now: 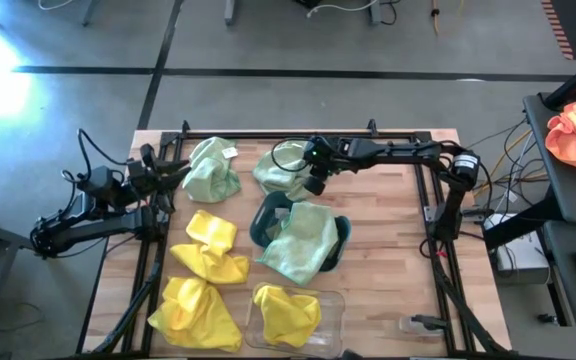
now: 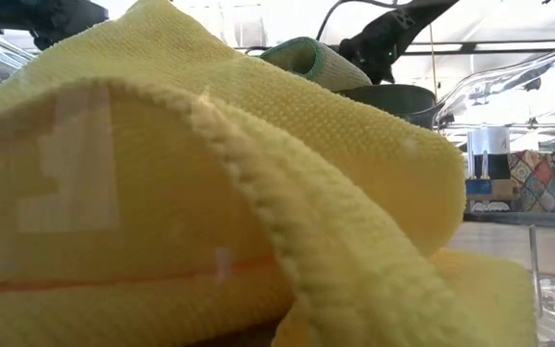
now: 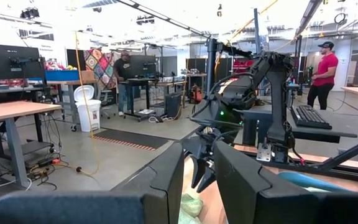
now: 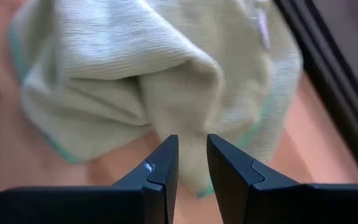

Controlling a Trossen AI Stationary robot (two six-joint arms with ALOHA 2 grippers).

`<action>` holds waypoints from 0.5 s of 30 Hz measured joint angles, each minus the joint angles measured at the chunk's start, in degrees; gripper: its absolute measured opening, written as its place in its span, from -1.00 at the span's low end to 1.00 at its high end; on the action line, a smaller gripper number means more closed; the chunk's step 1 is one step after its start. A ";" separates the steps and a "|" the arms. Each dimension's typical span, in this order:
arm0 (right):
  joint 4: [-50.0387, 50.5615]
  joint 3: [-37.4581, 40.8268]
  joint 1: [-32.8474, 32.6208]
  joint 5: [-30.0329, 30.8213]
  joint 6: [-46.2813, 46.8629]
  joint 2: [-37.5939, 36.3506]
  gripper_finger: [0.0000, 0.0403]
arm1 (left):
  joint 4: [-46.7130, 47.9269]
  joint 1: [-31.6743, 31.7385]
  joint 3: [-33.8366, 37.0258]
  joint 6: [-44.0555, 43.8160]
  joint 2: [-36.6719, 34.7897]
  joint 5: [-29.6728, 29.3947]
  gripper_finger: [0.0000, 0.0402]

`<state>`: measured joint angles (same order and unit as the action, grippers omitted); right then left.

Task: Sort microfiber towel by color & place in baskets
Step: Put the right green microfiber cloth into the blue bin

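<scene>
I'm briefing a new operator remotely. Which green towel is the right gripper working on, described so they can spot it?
Start at the dark teal basket mid-table. Just behind it, toward the far edge, lies a crumpled pale green towel with the right gripper on it. Its green twin lies farther left, untouched; another drapes over the basket.

Bare wood (image 1: 393, 250) beside teal basket (image 1: 340, 240)

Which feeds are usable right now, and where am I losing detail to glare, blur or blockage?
High view: evenly lit and clear, glare only on the floor at top left. Low view: almost wholly blocked by a yellow towel close to the lens, background blown out. Left wrist view: bright ceiling lights, room readable. Right wrist view: the pale green towel looks soft and blurred at close range.
</scene>
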<state>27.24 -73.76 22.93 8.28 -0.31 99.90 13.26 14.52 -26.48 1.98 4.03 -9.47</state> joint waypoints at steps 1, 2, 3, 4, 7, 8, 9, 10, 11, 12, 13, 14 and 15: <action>-0.11 0.00 0.28 0.70 -0.45 0.00 -0.62 | -0.09 0.00 0.00 0.04 0.00 -0.01 -0.63; -0.11 0.00 0.72 0.79 -0.86 -0.02 -0.62 | -0.17 0.00 0.00 0.07 0.00 -0.08 -0.63; -0.08 0.00 1.26 0.78 -1.25 -0.02 -0.62 | -0.18 0.00 0.00 0.07 0.00 -0.19 -0.63; -0.11 0.00 1.78 0.78 -1.66 -0.02 -0.62 | -0.19 0.00 0.00 0.09 0.00 -0.31 -0.63; -0.08 0.00 3.65 -0.44 -1.97 -0.02 -0.62 | -0.56 0.00 0.00 0.12 0.00 -0.40 -0.63; -0.08 0.00 4.38 -1.86 -2.07 -0.02 -0.62 | -0.69 0.00 0.00 0.15 0.00 -0.43 -0.63; -0.08 0.00 5.08 -3.28 -2.04 -0.02 -0.62 | -0.69 0.00 0.00 0.18 0.00 -0.49 -0.63; -0.08 0.00 5.86 -4.86 -1.88 -0.02 -0.62 | -0.68 0.00 0.00 0.22 0.00 -0.51 -0.63; -0.08 0.00 6.62 -6.31 -1.81 -0.02 -0.62 | -0.64 0.00 0.00 0.22 0.02 -0.51 -0.63; -0.07 0.00 7.29 -7.49 -1.79 -0.02 -0.62 | -0.66 0.00 0.00 0.24 0.02 -0.53 -0.63; -0.08 0.02 7.89 -8.31 -1.78 -0.02 -0.62 | -0.65 0.00 0.00 0.24 0.02 -0.55 -0.63; -0.09 0.07 8.36 -8.64 -1.69 -0.02 -0.62 | -0.64 0.00 0.00 0.24 0.02 -0.55 -0.63; -0.02 0.14 8.73 -8.73 -1.48 -0.02 -0.62 | -0.64 0.00 0.00 0.24 0.02 -0.55 -0.63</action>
<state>27.22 -73.62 31.67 -0.45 -1.79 99.88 12.62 14.52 -26.48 2.22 4.05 -10.02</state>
